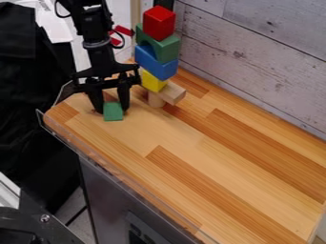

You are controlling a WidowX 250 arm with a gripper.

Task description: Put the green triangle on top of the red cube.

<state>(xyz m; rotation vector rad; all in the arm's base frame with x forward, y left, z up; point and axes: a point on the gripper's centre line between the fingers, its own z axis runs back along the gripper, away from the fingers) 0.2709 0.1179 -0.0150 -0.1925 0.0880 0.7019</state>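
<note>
Green tri at gripper, upper L; red cube tops a tall stack

Green triangle (113, 112) is down at the tabletop (210, 167), upper L of frame, w/ the gripper (113, 109) right at it. Can't tell if the jaws are clamped on it or just set around it. Red cube (159, 23) is top centre-L, highest pc of the stack, above green arch (166, 48), blue block (156, 64) and yellow block (153, 81).

Handling (my guess): painted wood or similar, so light, stiff, won't squash or dent under a normal squeeze. Not fragile. Smooth faces cd be a bit slippery, esp the sloped ones: pinch across a slope & it may squirt out or twist. Best hold = the two flat, parallel end faces, approx mid-height, w/ the base kept level & free underneath so it can sit flush on the cube. Moderate grip shd do; no need to crush. Placing is the touchy bit: stack looks tippy, so a sideways nudge or a hard press cd bring the lot down. Lower gently, let go evenly.

Labels/writing: none seen on the blocks. Some pale print on the dark panel (117, 205) at bottom, L of centre, partly cut off; not reading it out
</note>
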